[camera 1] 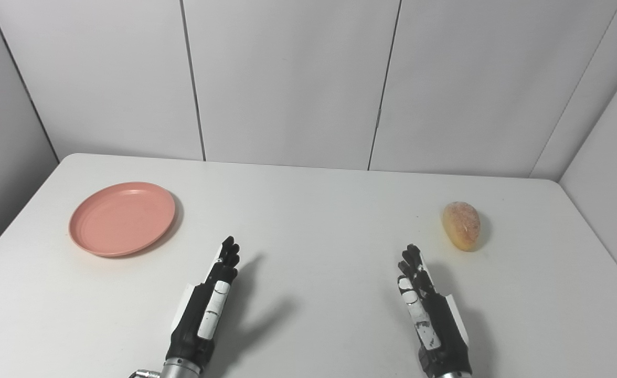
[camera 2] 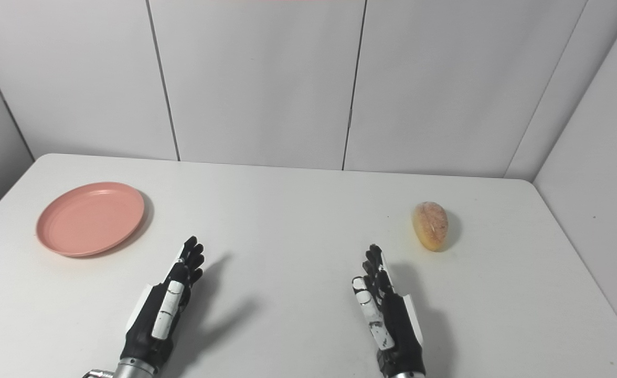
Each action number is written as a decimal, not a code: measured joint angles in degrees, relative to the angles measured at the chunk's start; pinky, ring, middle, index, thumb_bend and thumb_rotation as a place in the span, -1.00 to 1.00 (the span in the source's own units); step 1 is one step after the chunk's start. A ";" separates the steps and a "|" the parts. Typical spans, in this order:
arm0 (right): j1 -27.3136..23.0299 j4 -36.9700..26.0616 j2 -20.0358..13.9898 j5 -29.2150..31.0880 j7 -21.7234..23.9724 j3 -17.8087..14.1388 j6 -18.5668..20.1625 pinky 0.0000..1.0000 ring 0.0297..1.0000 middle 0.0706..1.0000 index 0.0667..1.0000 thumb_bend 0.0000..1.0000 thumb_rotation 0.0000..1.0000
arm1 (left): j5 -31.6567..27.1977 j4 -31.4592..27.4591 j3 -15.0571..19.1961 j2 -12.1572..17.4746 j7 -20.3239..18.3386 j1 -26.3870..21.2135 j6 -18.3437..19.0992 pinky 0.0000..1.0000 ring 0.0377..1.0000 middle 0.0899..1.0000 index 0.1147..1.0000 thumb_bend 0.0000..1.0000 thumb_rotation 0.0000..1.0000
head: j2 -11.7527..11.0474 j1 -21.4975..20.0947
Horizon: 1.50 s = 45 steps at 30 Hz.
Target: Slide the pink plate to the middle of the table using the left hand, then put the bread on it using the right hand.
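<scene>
**No readable text in view**

Checked both head views: no letters, numbers, brand marks or signs can be read anywhere. The plate (camera 1: 122, 218), the bread (camera 1: 461, 225), the table (camera 1: 314, 210) and the wall panels (camera 1: 287, 79) bear no print. The white patches on the backs of the left hand (camera 1: 209, 310) and the right hand (camera 1: 426, 310) carry no lettering that can be made out; the dark specks on the right hand's patch are too small to tell as characters.
</scene>
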 measured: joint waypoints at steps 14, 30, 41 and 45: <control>0.00 0.00 0.00 0.01 0.04 0.01 0.00 1.00 1.00 1.00 1.00 0.21 0.59 | -0.01 -0.02 0.02 0.01 0.00 0.00 0.01 1.00 1.00 1.00 1.00 0.36 1.00 | 0.09 -0.09; 0.00 0.00 -0.07 -0.20 0.07 -0.02 0.00 1.00 1.00 1.00 1.00 0.22 0.61 | -0.01 0.00 -0.05 0.05 0.00 -0.02 0.00 1.00 1.00 1.00 1.00 0.38 1.00 | -0.61 1.14; 0.20 0.04 -2.93 3.32 2.74 -1.61 -0.08 1.00 1.00 1.00 1.00 0.18 0.61 | 3.55 1.79 -1.03 -1.71 2.15 -0.63 -2.49 1.00 1.00 1.00 1.00 0.46 1.00 | -5.70 19.58; 0.15 1.50 -4.30 5.90 4.01 -2.91 -1.31 1.00 1.00 1.00 1.00 0.23 0.62 | 5.37 2.52 -2.05 -2.60 3.26 -1.02 -2.51 1.00 1.00 1.00 1.00 0.44 1.00 | -6.59 21.18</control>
